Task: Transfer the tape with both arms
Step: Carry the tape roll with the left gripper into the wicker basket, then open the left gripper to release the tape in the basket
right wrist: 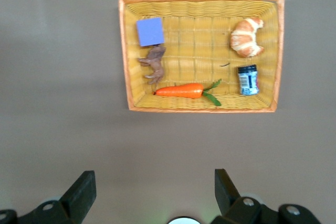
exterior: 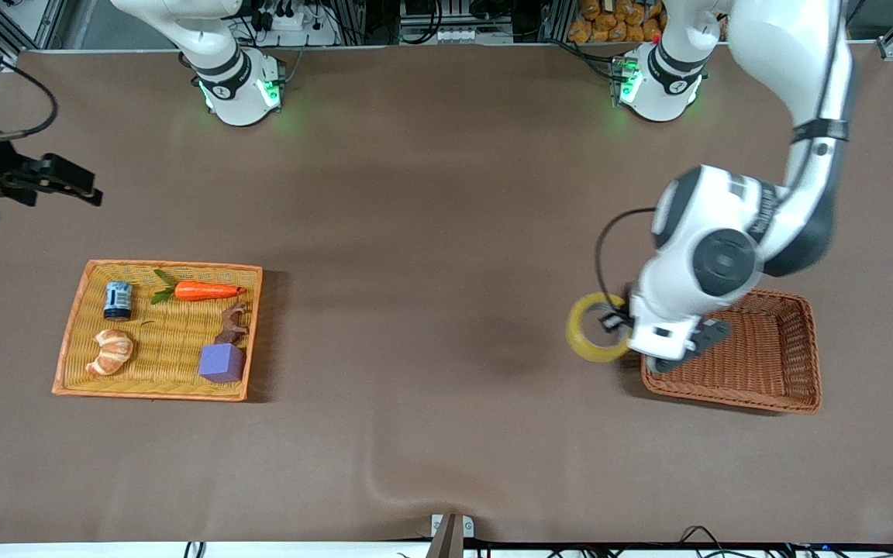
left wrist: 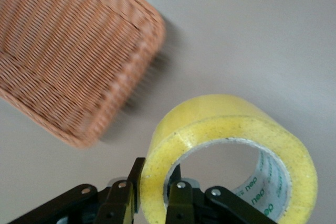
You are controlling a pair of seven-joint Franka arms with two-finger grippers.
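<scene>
Here the left gripper (left wrist: 152,198) jaws pinch the tape (left wrist: 231,150) wall; right gripper (right wrist: 152,195) jaws gape, empty.

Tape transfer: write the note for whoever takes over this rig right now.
Left gripper: shut on the tape, one finger through its core, beside the brown basket at the left arm's end.
Right gripper: open, holding nothing, waiting above the table near the yellow tray.
Done: tape gripped by the left arm.
Left: set it down in the brown basket.
</scene>
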